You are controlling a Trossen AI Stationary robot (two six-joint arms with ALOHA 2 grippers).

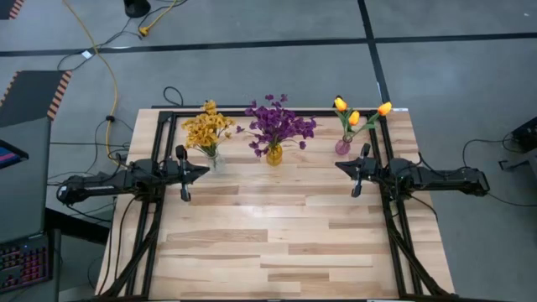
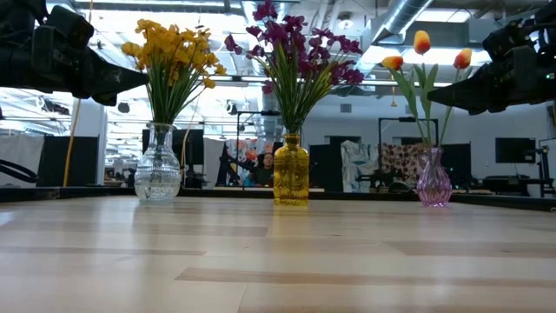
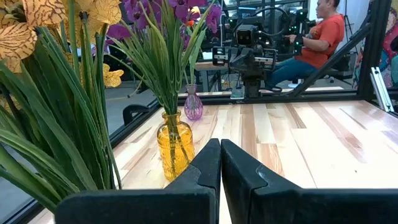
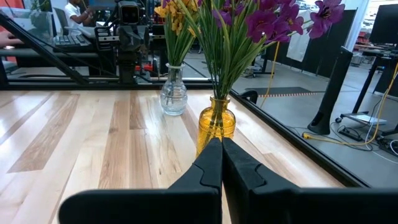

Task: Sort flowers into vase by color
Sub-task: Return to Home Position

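Flowers (image 2: 291,52) stand sorted by colour in three vases lined up along the back edge of the wooden table (image 1: 277,243). The yellow flowers (image 1: 207,126) are in the clear glass vase (image 2: 158,169) on the left arm's side, the purple flowers (image 1: 277,124) in the yellow vase (image 2: 291,169) at the middle, and the orange tulips (image 1: 357,113) in the purple vase (image 2: 433,181) on the right arm's side. The left gripper (image 1: 204,171) hangs above the table just beside the clear glass vase, fingers pressed together on nothing. The right gripper (image 1: 339,165) hangs near the purple vase, fingers likewise closed and empty. Beyond the table, a person (image 3: 317,31) in an orange shirt sits at a workstation.
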